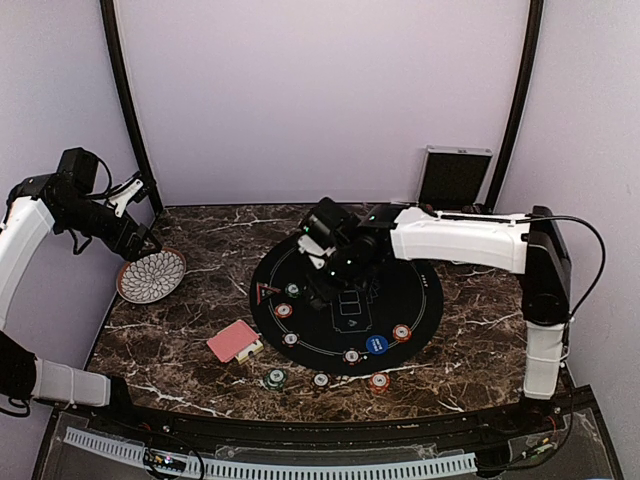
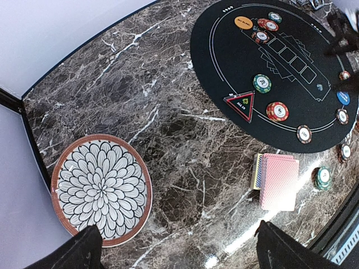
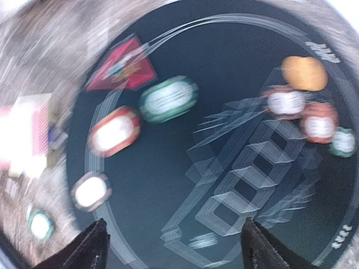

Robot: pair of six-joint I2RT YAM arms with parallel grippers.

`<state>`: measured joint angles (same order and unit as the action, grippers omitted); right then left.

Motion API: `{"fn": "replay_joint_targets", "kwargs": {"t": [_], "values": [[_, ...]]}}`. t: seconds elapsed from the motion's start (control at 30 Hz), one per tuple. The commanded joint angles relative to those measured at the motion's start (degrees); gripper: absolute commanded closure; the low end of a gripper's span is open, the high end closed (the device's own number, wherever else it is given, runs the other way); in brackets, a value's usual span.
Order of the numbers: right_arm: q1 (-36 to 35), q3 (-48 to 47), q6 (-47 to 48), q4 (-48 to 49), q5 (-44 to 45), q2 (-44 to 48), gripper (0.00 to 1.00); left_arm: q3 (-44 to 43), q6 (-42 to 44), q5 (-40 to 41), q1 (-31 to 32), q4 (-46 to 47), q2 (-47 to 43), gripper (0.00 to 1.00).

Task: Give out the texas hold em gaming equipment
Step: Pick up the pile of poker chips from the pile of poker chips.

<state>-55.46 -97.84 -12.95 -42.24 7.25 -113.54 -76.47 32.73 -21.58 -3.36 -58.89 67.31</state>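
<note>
The left gripper sits at the bottom edge of its wrist view, fingers spread wide and holding nothing. At lower left lies the patterned plate. At lower right a red-backed deck of cards rests on the marble table. At upper right, the black mat carries a green chip, a red chip and others. The right gripper, also spread and empty, hovers over that mat in its blurred view.

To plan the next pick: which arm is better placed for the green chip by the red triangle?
Right. The open right gripper hovers over the mat near that chip; the left gripper hangs by the plate.
</note>
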Motion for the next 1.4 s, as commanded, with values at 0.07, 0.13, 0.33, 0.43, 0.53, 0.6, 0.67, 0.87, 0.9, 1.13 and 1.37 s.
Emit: {"fn": "replay_joint_targets", "kwargs": {"t": [0.07, 0.13, 0.33, 0.43, 0.53, 0.6, 0.67, 0.87, 0.9, 1.13, 1.37], "values": [[-11.3, 3.3, 0.3, -0.1, -5.8, -0.1, 0.11, 0.3, -0.4, -1.1, 0.2, -1.1, -1.3, 0.01], [-13.9, 2.7, 0.3, 0.1, -6.9, -2.1, 0.11, 0.6, -0.5, -1.2, 0.2, -1.0, -1.6, 0.01], [-16.6, -1.6, 2.0, -0.2, -12.1, -8.6, 0.11, 0.5, -0.6, -1.1, 0.2, -1.3, -1.7, 0.01], [-16.7, -3.4, 3.2, -0.5, -13.0, -10.9, 0.09, 0.0, -0.4, -0.9, 0.2, -1.6, -1.8, 0.01], [-16.7, -4.8, 4.0, -0.7, -13.1, -12.6, 0.08, -0.2, -0.4, -0.8, 0.2, -1.7, -2.0, 0.01], [-16.7, -5.7, 4.4, -1.1, -13.3, -13.7, 0.07, -0.1, -0.4, -0.8, 0.3, -1.7, -2.0, 0.01], [-16.7, -6.2, 4.5, -1.0, -13.6, -14.3, 0.07, 0.1, -0.4, -0.8, 0.3, -1.6, -1.9, 0.01], [-16.7, -6.1, 4.8, -1.1, -15.8, -15.6, 0.11, -0.4, -0.3, -0.6, 0.4, -1.5, -1.6, 0.01], [-16.8, -5.8, 4.8, -1.1, -16.2, -15.7, 0.12, -0.4, -0.3, -0.6, 0.3, -1.6, -1.5, 0.01], [-17.5, -6.8, 5.1, -1.2, -15.1, -17.3, 0.15, -0.4, -0.1, -0.6, 0.3, -1.8, -1.6, 0.01], [-19.0, -9.8, 6.1, -3.3, -13.1, -19.2, 0.2, -0.4, 0.2, -0.2, 0.4, -2.0, -2.1, 0.01]]}}
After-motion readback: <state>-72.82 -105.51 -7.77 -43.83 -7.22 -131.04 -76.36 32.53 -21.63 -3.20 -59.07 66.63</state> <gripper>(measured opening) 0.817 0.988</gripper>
